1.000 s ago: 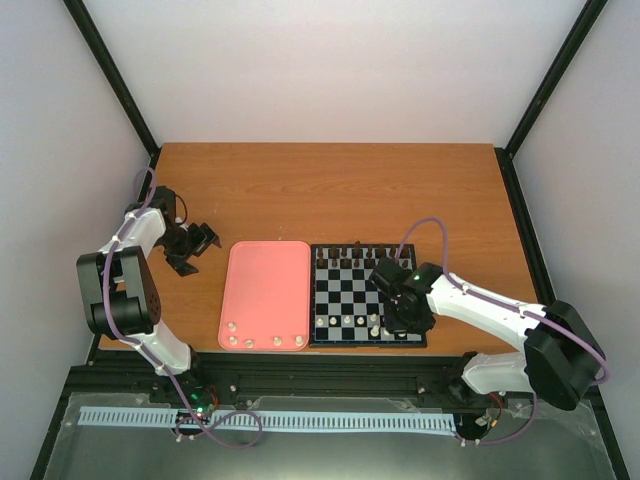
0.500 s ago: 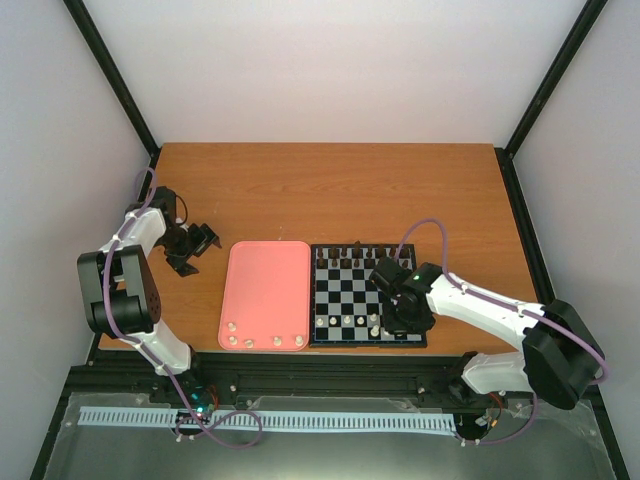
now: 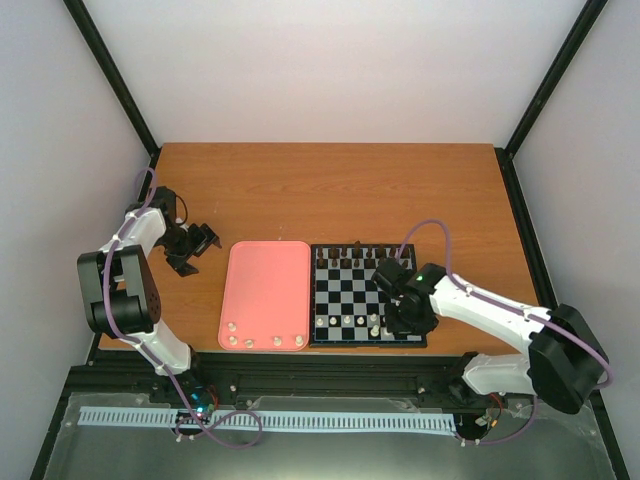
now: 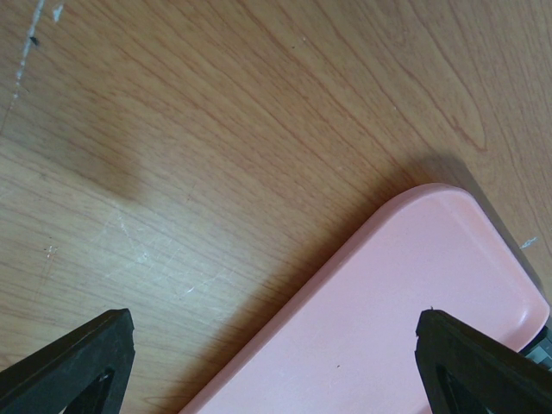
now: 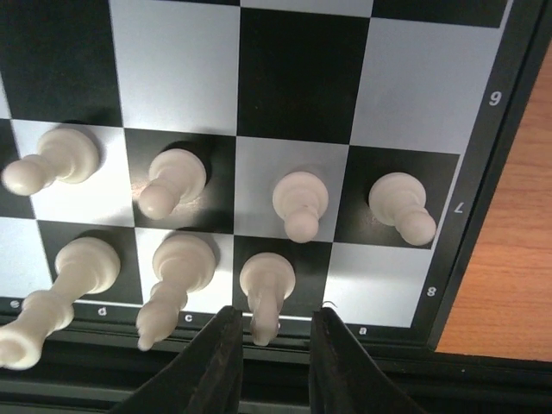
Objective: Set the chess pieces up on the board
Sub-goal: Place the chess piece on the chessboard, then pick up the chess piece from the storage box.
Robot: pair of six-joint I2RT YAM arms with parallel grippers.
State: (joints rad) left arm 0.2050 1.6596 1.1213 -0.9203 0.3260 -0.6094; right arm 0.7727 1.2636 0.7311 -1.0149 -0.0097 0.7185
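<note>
In the right wrist view the board (image 5: 302,69) carries several cream-white chess pieces in its two nearest rows. My right gripper (image 5: 276,312) is open, its fingertips (image 5: 226,321) standing a little apart on either side of the top of one white piece (image 5: 267,278), which stands upright on a black square of the near row. From above, the right gripper (image 3: 399,320) hovers over the board's (image 3: 366,343) near right part. More white pieces (image 3: 277,341) lie in the pink tray. My left gripper (image 3: 204,240) is open and holds nothing.
The pink tray (image 3: 265,285) lies just left of the board; its corner (image 4: 414,285) shows under my left gripper (image 4: 272,321). Dark pieces (image 3: 350,256) fill the board's far rows. The wooden table (image 3: 330,190) stretches behind.
My right gripper's jaws have parted from the white piece in the near row, leaving it standing. The left arm has not moved.
</note>
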